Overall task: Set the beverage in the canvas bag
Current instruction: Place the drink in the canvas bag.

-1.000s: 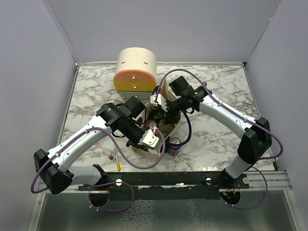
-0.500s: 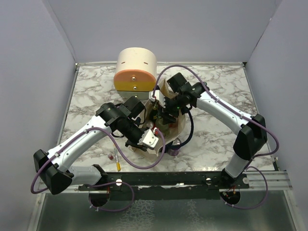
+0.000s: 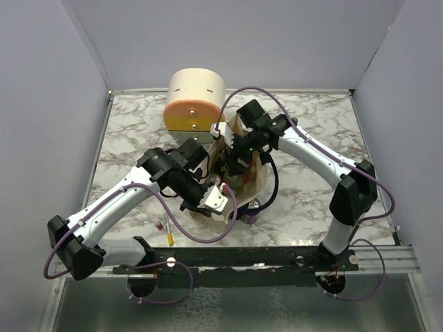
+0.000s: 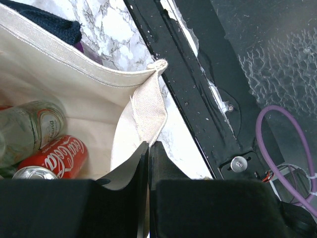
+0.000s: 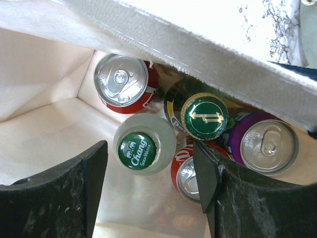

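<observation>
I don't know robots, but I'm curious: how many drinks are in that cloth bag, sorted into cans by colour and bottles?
Red cans: 2
Purple can: 1
Green-capped bottles: 2
Total in the canvas bag: 5

Top view: canvas bag (image 3: 261, 181) mostly hidden under both arms (contents partly seen there). Right wrist view: purple can (image 5: 265, 144) partly under bag rim. Small item (image 3: 160, 225) on table (image 3: 131, 138) too small to name.
</observation>
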Available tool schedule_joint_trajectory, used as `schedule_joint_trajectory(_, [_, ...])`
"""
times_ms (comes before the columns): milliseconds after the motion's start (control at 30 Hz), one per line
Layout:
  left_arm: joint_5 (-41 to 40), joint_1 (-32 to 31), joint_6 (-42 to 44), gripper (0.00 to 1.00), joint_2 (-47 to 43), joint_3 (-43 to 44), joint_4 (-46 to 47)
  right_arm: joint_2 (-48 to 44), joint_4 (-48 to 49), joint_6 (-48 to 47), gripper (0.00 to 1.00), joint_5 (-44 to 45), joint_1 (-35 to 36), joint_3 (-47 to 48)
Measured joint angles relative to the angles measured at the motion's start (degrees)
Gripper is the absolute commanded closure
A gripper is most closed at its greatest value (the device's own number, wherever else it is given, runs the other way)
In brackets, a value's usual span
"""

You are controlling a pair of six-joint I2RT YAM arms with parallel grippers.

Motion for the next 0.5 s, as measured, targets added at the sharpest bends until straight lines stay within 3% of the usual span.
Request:
schedule_joint_trajectory(333, [0.0, 0.7, -0.3, 1.00, 0.0, 0.0, 0.0, 1.0, -0.1, 0.6, 0.66, -3.0, 0.0, 0.0])
schedule_joint_trajectory(500, [0.0, 1.0, -0.5, 1.00, 0.0, 0.0, 0.0, 1.0, -0.1, 0.5, 0.98, -3.9, 0.0, -0.1])
